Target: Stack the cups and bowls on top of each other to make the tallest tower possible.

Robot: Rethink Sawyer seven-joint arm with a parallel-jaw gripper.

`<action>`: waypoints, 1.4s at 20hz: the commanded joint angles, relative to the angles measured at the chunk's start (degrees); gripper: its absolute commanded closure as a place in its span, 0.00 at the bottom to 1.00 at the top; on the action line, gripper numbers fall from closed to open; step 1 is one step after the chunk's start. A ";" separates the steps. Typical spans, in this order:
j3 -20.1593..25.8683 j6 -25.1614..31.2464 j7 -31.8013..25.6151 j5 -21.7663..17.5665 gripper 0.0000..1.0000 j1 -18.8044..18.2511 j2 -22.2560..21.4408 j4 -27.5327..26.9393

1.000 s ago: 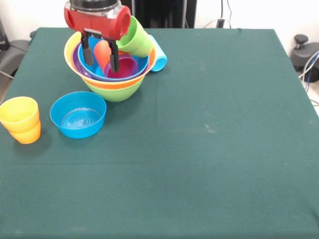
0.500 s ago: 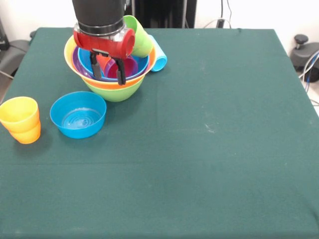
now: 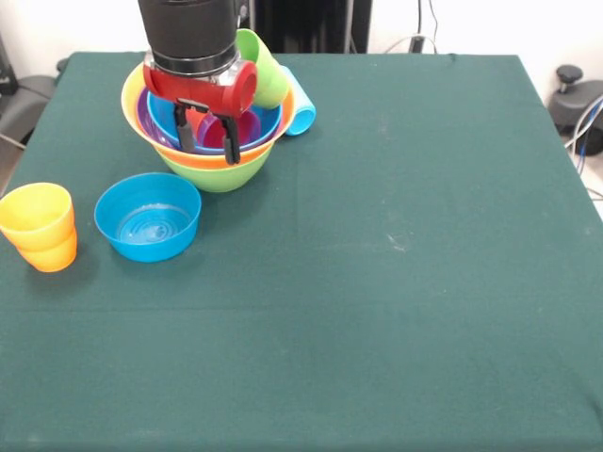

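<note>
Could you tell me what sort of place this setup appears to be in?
Probably a robotics lab or test room: a table covered in green cloth, loose cables along the wall behind it, and a robot arm lowering its tool into stacked plastic bowls.

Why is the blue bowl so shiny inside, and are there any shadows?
Front view: room light glints softly off the glossy inside of the blue bowl; a faint soft shadow lies on the green table beside the yellow cup; nothing looks blurry.

The tower (image 3: pixel 212 141) of nested bowls stands upright; a blue bowl (image 3: pixel 148 216) and a yellow cup (image 3: pixel 40 226) lie apart.
</note>
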 commanded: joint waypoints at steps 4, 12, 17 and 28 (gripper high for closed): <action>3.20 1.92 5.83 0.30 0.00 0.52 2.25 -2.67; 4.34 2.83 2.47 -0.76 0.00 -0.55 7.08 -8.74; 4.11 3.68 1.24 -1.57 0.00 -0.62 9.51 -12.14; 5.25 3.81 -1.12 -2.03 0.00 -1.96 11.95 -14.81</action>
